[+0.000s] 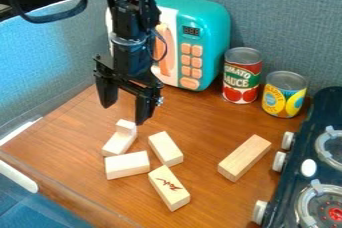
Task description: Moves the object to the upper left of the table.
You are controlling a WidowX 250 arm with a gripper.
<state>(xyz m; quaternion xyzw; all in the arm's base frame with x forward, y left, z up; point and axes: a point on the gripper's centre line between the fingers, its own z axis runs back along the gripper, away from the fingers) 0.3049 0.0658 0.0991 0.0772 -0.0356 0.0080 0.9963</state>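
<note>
In the camera view, the gripper hangs above the table, its fingers spread wide, holding nothing. Just below is a pale block with a raised far end; three more blocks lie near it, and a longer block lies towards the stove. Which is the task's object, I cannot tell. A red can and a yellow can stand upright near the teal toy microwave; all their insides are hidden.
</note>
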